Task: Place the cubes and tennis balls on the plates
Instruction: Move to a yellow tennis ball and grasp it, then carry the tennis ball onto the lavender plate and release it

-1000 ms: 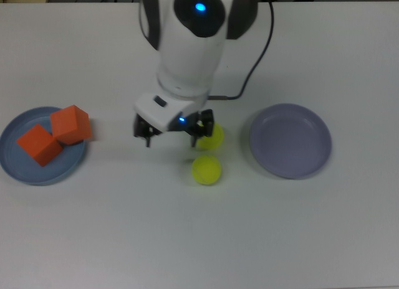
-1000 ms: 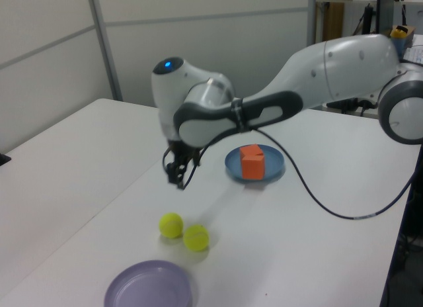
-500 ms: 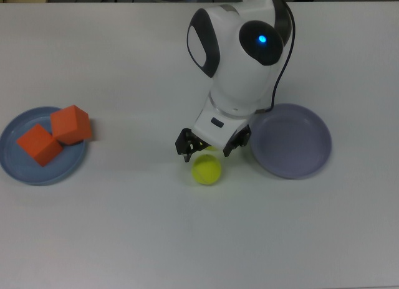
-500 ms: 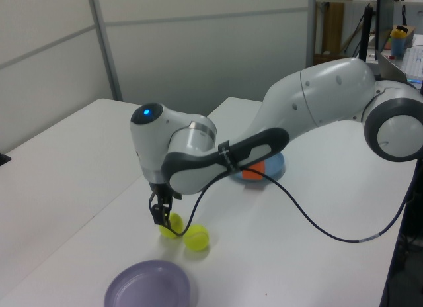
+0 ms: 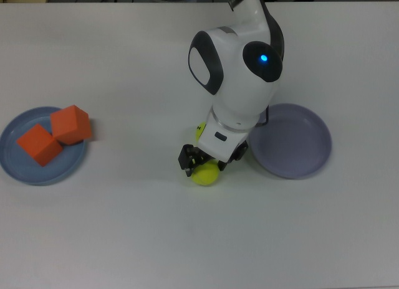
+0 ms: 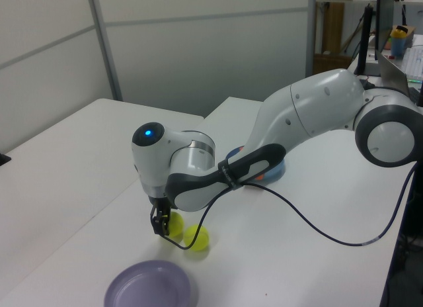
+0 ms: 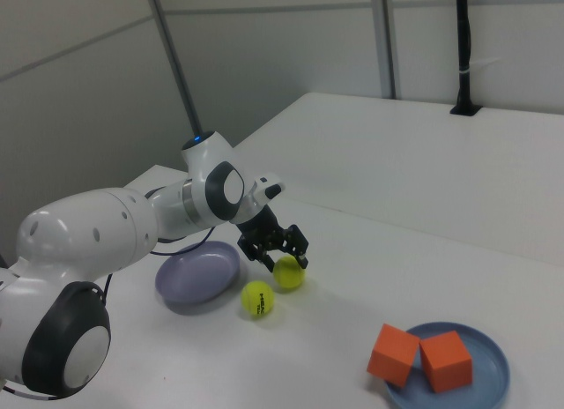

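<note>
Orange cubes (image 5: 55,134) both sit on the blue plate (image 5: 19,169), top view's left. Gripper (image 5: 204,162) straddles one tennis ball (image 5: 205,173), jaws wide. Other ball (image 7: 257,298) nearby; lavender plate (image 5: 293,142) bare.

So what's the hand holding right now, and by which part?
Nothing yet. The hand is open, its fingers straddling the top of one tennis ball, which seems to rest on the table; no grip has closed on it.
</note>
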Tool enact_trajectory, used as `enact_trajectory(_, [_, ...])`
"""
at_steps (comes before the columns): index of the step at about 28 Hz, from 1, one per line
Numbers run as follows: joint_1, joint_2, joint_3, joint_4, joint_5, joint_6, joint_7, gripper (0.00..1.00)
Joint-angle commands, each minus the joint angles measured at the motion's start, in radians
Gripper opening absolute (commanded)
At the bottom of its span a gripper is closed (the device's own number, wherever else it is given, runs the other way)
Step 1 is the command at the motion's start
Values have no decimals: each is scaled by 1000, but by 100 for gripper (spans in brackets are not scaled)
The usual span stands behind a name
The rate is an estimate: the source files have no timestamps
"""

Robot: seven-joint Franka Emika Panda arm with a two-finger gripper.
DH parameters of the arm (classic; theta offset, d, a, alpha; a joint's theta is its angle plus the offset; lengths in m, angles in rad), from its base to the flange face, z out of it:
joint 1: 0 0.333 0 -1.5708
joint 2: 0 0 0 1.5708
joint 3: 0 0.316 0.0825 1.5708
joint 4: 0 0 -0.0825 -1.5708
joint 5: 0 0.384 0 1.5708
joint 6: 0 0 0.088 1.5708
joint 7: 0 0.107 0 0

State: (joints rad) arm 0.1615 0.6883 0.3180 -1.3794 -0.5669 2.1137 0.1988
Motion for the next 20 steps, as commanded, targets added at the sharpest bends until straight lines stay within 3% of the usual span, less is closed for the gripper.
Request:
enact_trajectory(1, [13,-18,-11,-29,-19,25,30,0])
enact_trajectory(11, [21,-47,4,-20,12,20,33,0])
enact_trajectory(20, [33,-96,107,-20,25,-49,67,0])
